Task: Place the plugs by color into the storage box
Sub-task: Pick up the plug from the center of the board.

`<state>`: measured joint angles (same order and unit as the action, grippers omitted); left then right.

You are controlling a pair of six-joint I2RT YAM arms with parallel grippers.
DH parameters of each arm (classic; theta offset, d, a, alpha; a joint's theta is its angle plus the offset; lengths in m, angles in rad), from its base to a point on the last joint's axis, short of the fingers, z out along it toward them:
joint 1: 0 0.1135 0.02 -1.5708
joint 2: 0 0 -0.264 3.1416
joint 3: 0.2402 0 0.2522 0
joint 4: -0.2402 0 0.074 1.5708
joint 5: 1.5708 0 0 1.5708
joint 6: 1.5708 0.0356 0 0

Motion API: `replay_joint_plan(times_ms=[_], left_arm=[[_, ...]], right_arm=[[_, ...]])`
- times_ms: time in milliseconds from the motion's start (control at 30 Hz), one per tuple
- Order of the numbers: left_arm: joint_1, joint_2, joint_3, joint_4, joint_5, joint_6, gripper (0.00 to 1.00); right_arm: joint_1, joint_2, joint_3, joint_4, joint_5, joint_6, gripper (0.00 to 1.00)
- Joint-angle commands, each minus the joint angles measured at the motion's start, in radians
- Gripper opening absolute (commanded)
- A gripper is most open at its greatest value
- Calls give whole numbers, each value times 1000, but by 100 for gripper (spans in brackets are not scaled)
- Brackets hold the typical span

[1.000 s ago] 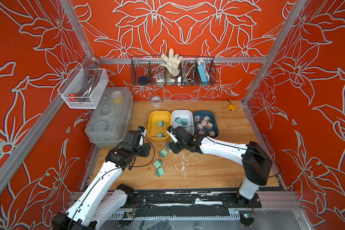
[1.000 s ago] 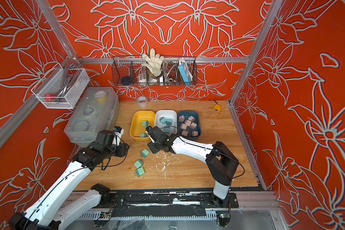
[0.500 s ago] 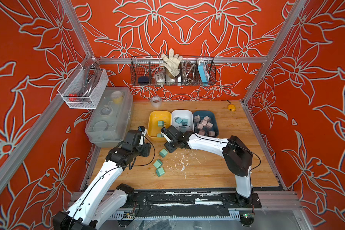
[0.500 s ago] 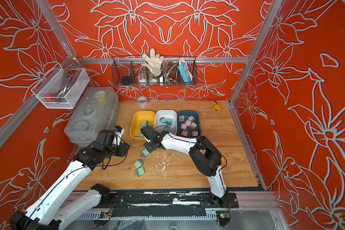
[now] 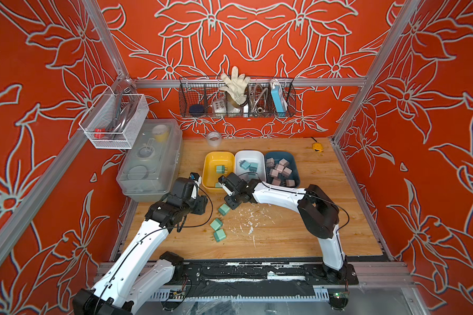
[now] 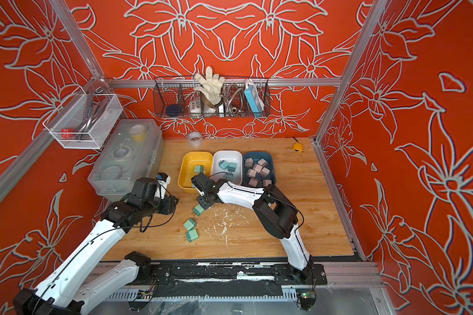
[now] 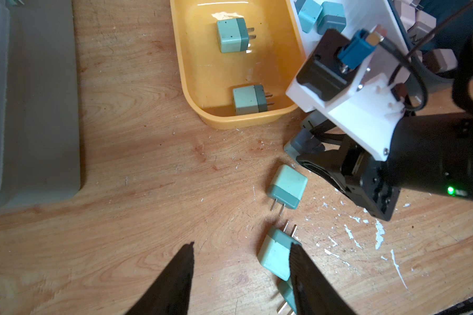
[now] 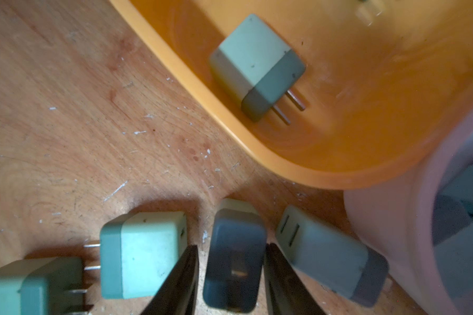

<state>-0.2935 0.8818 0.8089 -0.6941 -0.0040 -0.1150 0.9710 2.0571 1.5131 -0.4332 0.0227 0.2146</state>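
Three trays stand in a row on the bench [image 5: 284, 234], side against side: a yellow tray [image 5: 216, 161], a white tray [image 5: 250, 155] and a dark blue tray [image 5: 294, 163].

1. Contents. The yellow tray holds two green plugs [image 5: 220, 169]. The white tray holds at least three teal plugs [image 5: 245, 164]. The dark blue tray holds a heap of pink plugs [image 5: 280, 171].
2. Loose plugs [image 5: 216, 224]. Several more green ones lie on the bench just in front of the yellow tray, three of them visible in both top views.
3. Right claw [image 8: 231, 246]. It sits low over the bench, near the front rim of the yellow tray. Its fingers [image 8: 180, 278] stand on either side of one two-tone plug [image 8: 234, 267], whose grey-green end faces the wrist camera. One finger touches the plug; the other is against it or a sliver off. Whether the grip is complete cannot be told. Another plug lies just outside each finger.
4. Left claw [image 7: 242, 245]. It hangs over the bench near the clear lidded box [image 5: 150, 161]. The jaws stand wide apart with nothing between them. One finger overlaps a loose plug in the wrist view; contact cannot be told.
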Motion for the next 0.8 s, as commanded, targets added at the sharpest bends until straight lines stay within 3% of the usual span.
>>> replay_joint_plan(times_ms=[0,233,767], left_arm=[[8,-17,-13,10,-4,6,57],[10,-19,-10,7,2,6,57],[11,-27,-13,8,-1,8,57]], right_arm=[[1,-8,4,-14,-1,-9,40],[1,-50,-30,-16,-3,-27,23],[-6,-277,-140,34,2,-31,19]])
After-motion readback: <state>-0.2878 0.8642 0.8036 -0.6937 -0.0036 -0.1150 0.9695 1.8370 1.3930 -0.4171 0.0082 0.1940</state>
